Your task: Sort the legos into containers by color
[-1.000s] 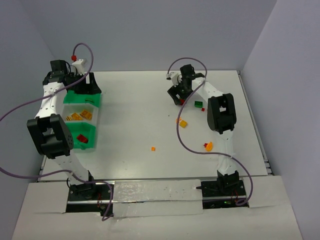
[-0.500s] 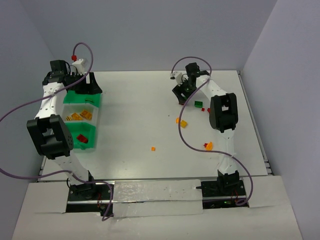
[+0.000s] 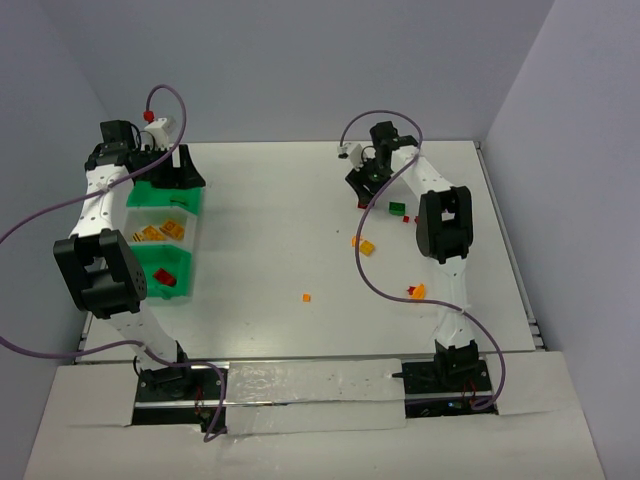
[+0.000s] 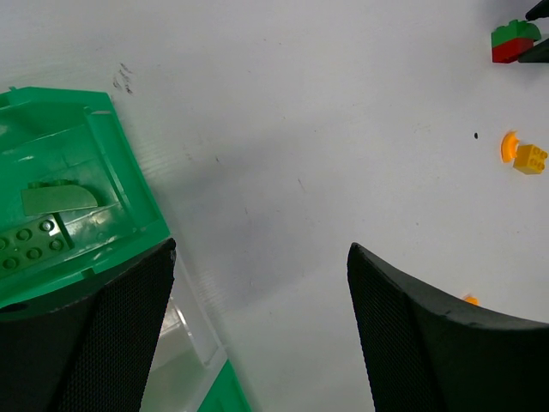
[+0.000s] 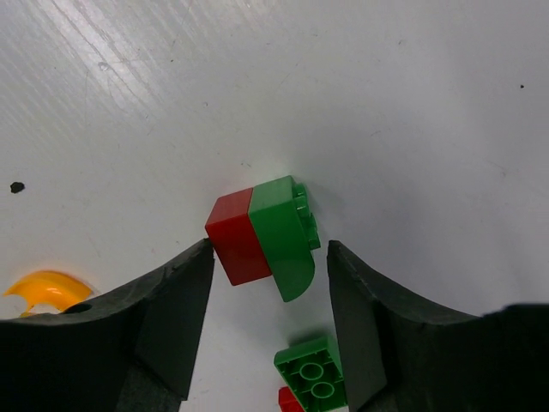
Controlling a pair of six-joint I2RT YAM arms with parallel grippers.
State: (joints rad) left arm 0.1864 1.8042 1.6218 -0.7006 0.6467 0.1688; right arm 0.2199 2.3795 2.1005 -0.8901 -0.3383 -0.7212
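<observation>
Fingers (image 5: 163, 309) of the right gripper (image 5: 268, 251) stand apart, nothing pinched yet – the red-and-green lego (image 5: 262, 236) sits between them, likely light, rigid, slick; squeeze its flat sides – left gripper (image 4: 259, 257) gapes empty

A white table (image 3: 270, 210) is lying under soft, even light. A pale blue-grey back wall (image 3: 300, 70) is rising at 12 o'clock, with matching side walls closing in at 9 and 3 o'clock. A metal rail (image 3: 522, 290) is running along the table's 3 o'clock edge.
</observation>
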